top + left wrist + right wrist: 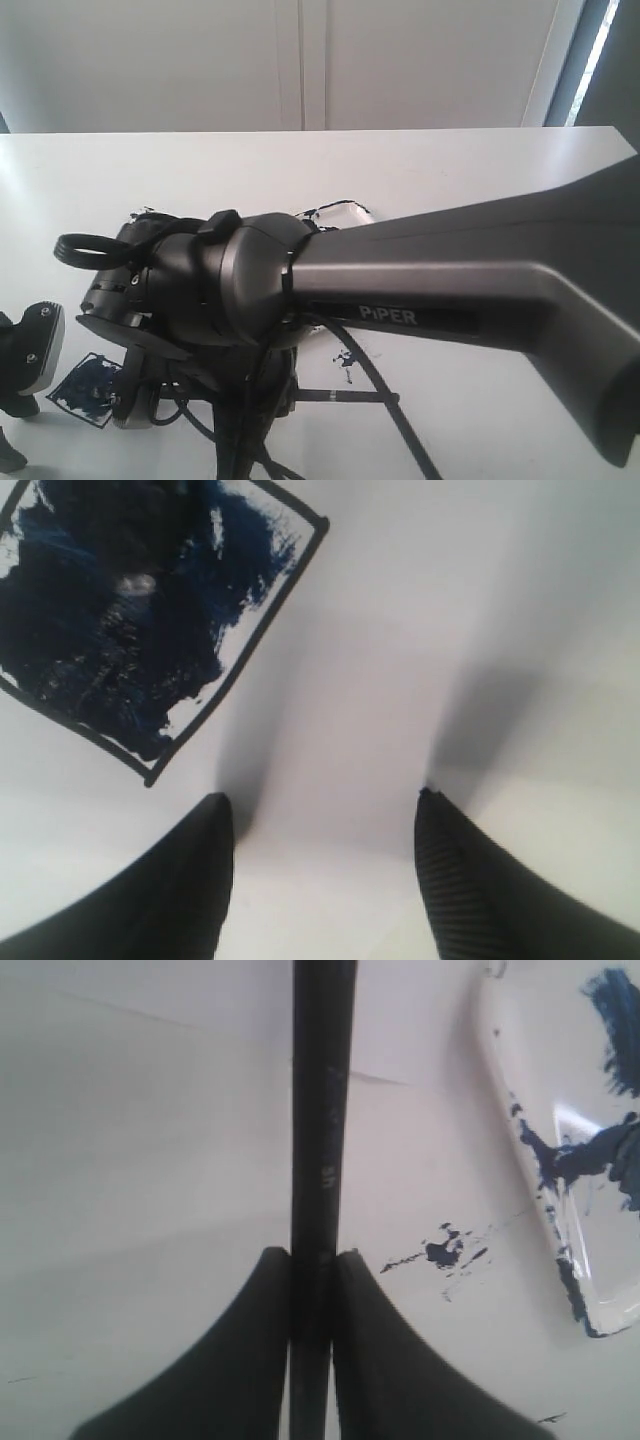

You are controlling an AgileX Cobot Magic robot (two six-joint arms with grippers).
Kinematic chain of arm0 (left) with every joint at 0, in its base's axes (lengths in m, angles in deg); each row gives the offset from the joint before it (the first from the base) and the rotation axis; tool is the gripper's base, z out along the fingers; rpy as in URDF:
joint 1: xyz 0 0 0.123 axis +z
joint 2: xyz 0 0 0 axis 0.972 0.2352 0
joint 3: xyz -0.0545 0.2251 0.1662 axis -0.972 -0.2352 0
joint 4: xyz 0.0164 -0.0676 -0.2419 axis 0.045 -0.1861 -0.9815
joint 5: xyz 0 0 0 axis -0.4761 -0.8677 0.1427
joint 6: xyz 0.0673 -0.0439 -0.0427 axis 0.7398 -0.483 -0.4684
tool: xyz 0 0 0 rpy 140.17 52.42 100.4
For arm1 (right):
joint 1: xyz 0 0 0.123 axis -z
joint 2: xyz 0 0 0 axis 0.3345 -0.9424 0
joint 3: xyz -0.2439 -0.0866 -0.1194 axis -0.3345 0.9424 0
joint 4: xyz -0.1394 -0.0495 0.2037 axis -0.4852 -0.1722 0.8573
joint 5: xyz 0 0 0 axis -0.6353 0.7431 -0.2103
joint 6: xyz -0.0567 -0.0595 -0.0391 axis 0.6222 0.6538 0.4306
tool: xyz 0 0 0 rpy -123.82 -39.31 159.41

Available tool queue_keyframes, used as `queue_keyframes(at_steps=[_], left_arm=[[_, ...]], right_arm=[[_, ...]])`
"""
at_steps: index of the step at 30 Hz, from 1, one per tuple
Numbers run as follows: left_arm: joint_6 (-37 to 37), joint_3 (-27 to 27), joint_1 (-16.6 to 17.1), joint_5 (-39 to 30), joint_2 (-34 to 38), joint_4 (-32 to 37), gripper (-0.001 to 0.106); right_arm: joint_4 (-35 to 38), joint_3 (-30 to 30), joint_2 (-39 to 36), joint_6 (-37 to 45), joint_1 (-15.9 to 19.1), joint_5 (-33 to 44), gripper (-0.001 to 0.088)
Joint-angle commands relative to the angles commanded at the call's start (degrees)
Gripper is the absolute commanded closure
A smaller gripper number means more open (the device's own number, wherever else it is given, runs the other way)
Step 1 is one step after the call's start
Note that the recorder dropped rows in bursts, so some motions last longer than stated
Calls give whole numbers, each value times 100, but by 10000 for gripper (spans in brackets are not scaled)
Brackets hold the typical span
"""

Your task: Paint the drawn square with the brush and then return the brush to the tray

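A white table (450,170) is crossed in ext. view by the R arm (450,290). The tray (560,1060), blotched w/ blue paint, is largely hidden behind that arm in ext. view. In R wrist view it is set off to one side of the brush (322,1110), not touching it. The drawn square (130,610) is mostly smeared dark blue, w/ white left at edges. It is found ahead of the L gripper (320,800), off to one side, apart from both fingers. That gripper's jaws are spread wide, nothing held. The brush shaft is clamped between the closed-in jaws of the R gripper (313,1253); its tip is not seen. Paint specks (445,1252) are scattered betw. shaft and tray.
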Motion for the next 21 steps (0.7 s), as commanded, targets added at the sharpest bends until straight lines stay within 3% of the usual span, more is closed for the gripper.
queue_keyframes(at_steps=[21], left_arm=[[0, 0, 0, 0, 0, 0, 463]], right_arm=[[-668, 0, -197, -337, 92, 0, 868]])
